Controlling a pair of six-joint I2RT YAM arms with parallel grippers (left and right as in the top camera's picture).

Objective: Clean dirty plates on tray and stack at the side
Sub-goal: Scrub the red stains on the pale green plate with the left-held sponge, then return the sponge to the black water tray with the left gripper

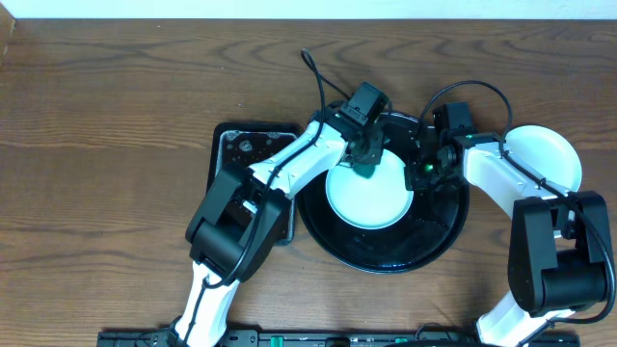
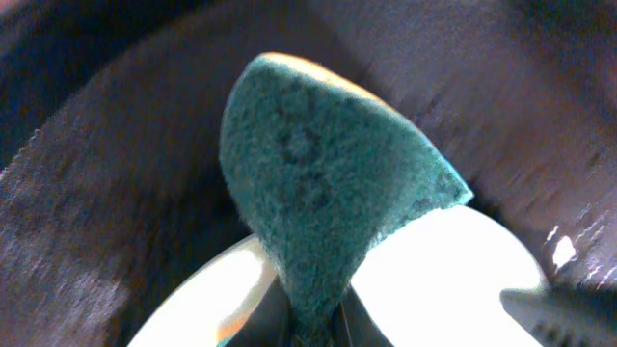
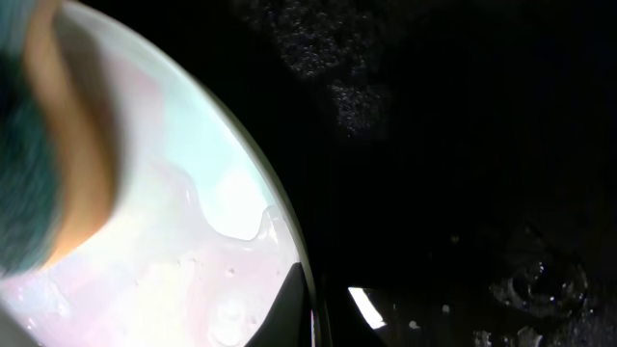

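Currently sponge [image 2: 328, 183] clamped in left pincer [image 1: 366, 166], pressed on plate [image 1: 371, 202] beneath; rim pinched by right pincer [image 1: 421, 172]. If wet rim slips, plate may be shoved aside.

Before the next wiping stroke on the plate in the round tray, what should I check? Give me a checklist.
1. Left gripper shut on the green sponge: ok.
2. Sponge over the plate, inside the round black tray: ok.
3. Right gripper shut on the plate's right rim to steady it: ok, the rim runs between its fingers in the right wrist view.
4. Plate wiped clean: not ok, a wet pinkish film covers it.
5. Stacking spot at the right: ok, the side plate lies there uncovered.
6. More plates under either one: cannot tell.
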